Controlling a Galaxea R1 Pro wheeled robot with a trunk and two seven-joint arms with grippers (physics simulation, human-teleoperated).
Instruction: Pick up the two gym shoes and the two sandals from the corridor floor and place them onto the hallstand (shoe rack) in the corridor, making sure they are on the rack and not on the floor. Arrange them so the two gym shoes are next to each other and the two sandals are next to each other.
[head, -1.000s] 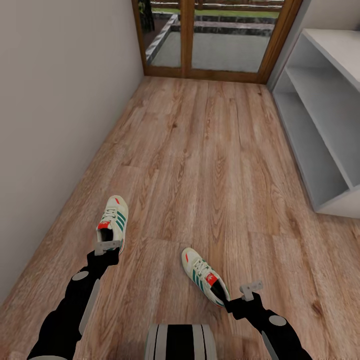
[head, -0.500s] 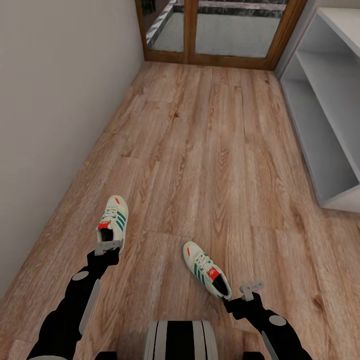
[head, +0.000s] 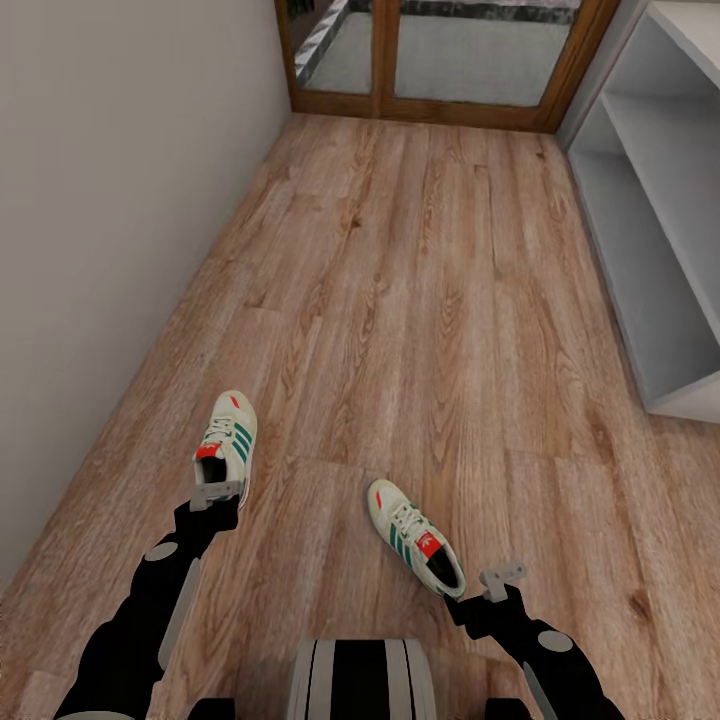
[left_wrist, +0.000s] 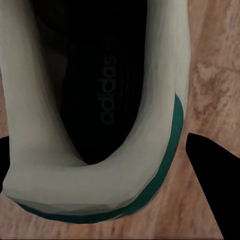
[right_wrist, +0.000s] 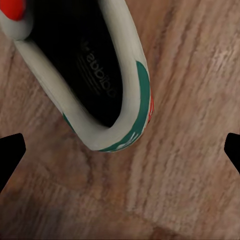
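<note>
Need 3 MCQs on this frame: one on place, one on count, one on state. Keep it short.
1. Where is the grey rack?
A. at the head view's right edge
B. along the left wall
C. behind the robot

2. How many sneakers are on the floor?
A. one
B. two
C. four

3. What state is the right hand in?
A. shut on a sneaker
B. open, by a sneaker's heel
C. holding a sandal

Answers:
1. A, its shelves run down the right side.
2. A, the left sneaker is in the left hand and only the right sneaker lies on the planks.
3. B, in the right wrist view the fingertips sit wide apart, with the heel between them and ungripped.
</note>
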